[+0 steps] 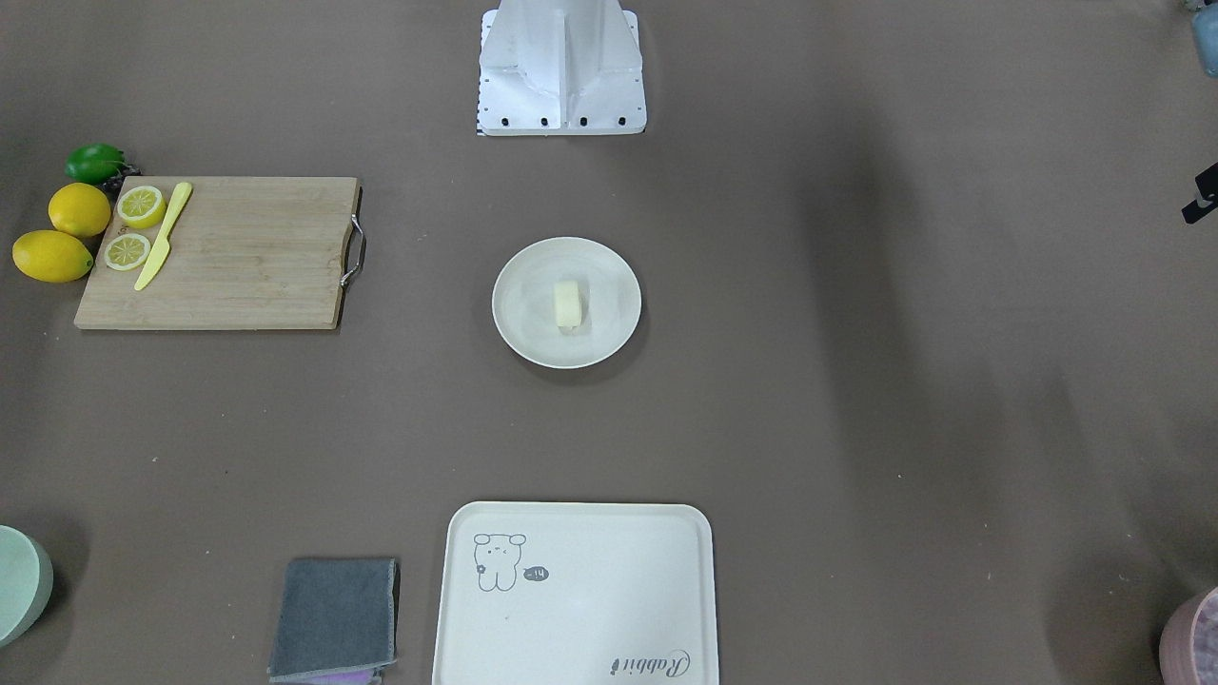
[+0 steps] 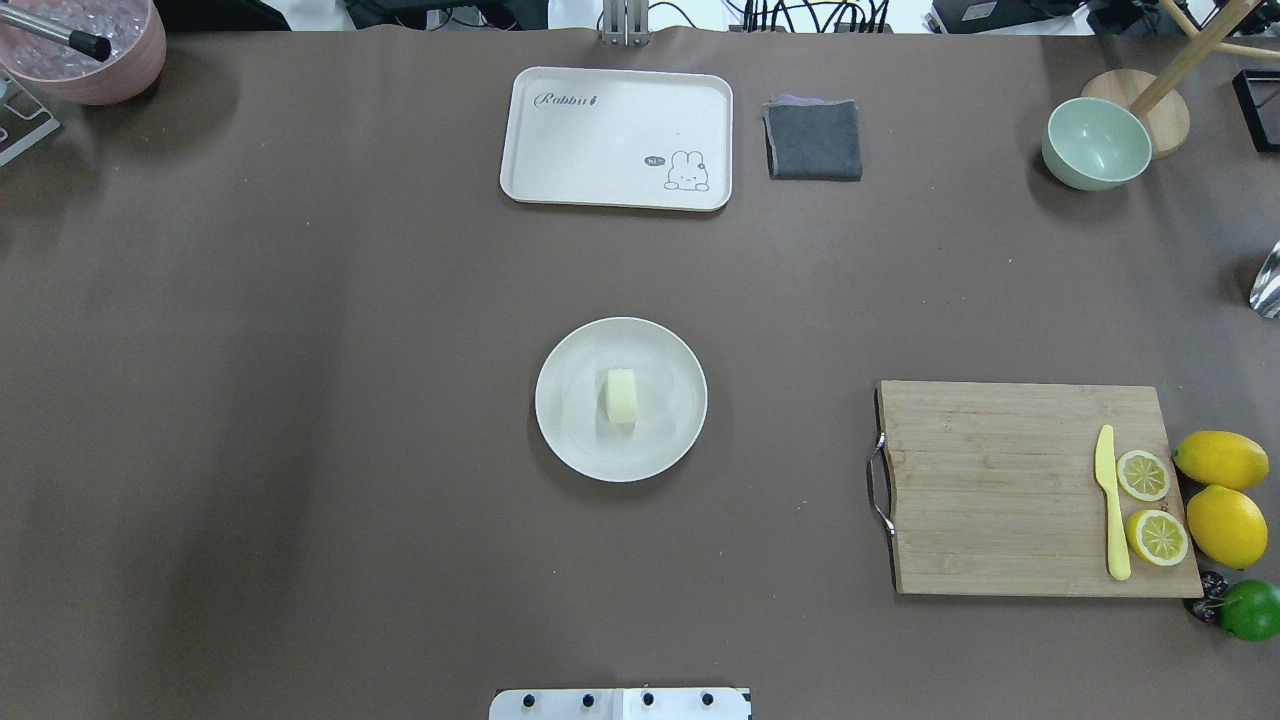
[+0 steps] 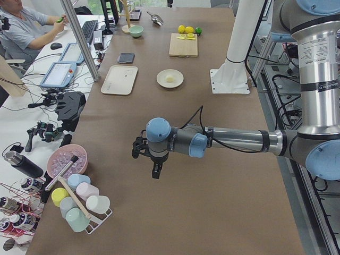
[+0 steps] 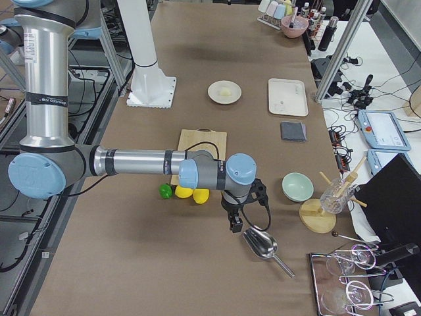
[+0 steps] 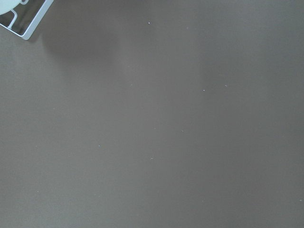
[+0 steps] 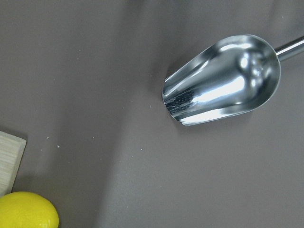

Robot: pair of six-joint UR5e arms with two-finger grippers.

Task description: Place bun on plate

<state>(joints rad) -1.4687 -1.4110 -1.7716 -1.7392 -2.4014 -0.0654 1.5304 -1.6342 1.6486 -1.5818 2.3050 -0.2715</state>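
Hanging at opposite table ends, my left gripper [image 3: 155, 171] and right gripper [image 4: 235, 224] show only side-on, so whether the jaws are spread or pressed is unreadable. Both are parked well away because the bun [image 2: 621, 396] lies centred on the plate [image 2: 575, 445]; I judge the placement done.

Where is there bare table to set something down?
Bare brown table rings the round off-white plate holding the pale cream bun, wide toward the cream rectangular tray and the wooden cutting board. Crowded at the board's end by the yellow lemons.
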